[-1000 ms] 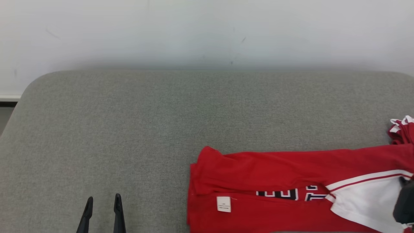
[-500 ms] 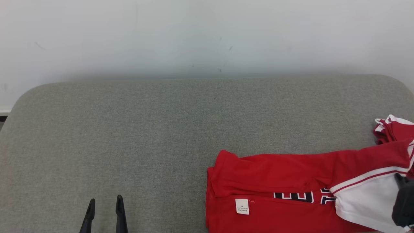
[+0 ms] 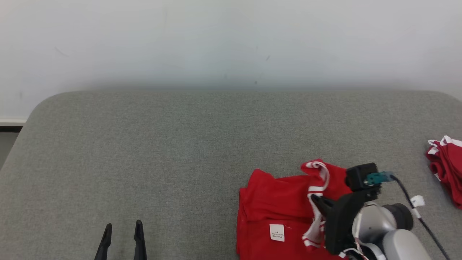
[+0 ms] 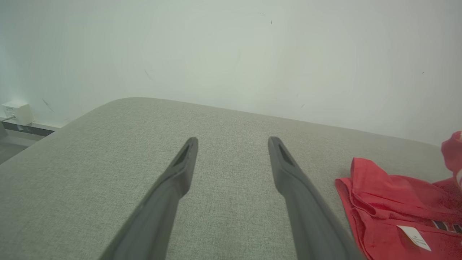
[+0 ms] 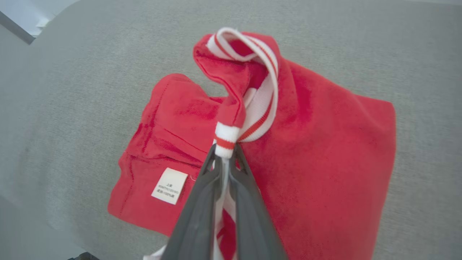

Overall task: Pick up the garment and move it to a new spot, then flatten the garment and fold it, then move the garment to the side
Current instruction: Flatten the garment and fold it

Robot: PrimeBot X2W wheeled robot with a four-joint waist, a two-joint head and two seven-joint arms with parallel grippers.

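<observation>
**Mid-fold on the red shirt, side move not done yet**

Big grey bench (image 3: 162,144) against a pale wall (image 3: 216,36), mostly bare. The red garment (image 3: 274,206) sits on the near right part of it, bunched into a rough rectangle with layers doubled up. So I'd say the relocating and flattening are done and we're somewhere in the folding.

A second red piece (image 3: 445,162) with white trim lies well apart at the right edge; can't tell what it is.

The right gripper (image 5: 225,151) is over the garment, its fingers (image 5: 200,209) clamped tight on the white-and-red striped trim (image 5: 258,104). That trim is lifted off the rest of the fabric and loops up over it.

The left gripper (image 3: 123,224) is off at the near left, fingers (image 4: 173,180) spread wide with nothing in them, above bare bench.

A small white label (image 3: 277,232) faces up near the garment's left edge.

What's left, I reckon: lay that trim down, tidy the fold, then shift the whole thing to the side.
</observation>
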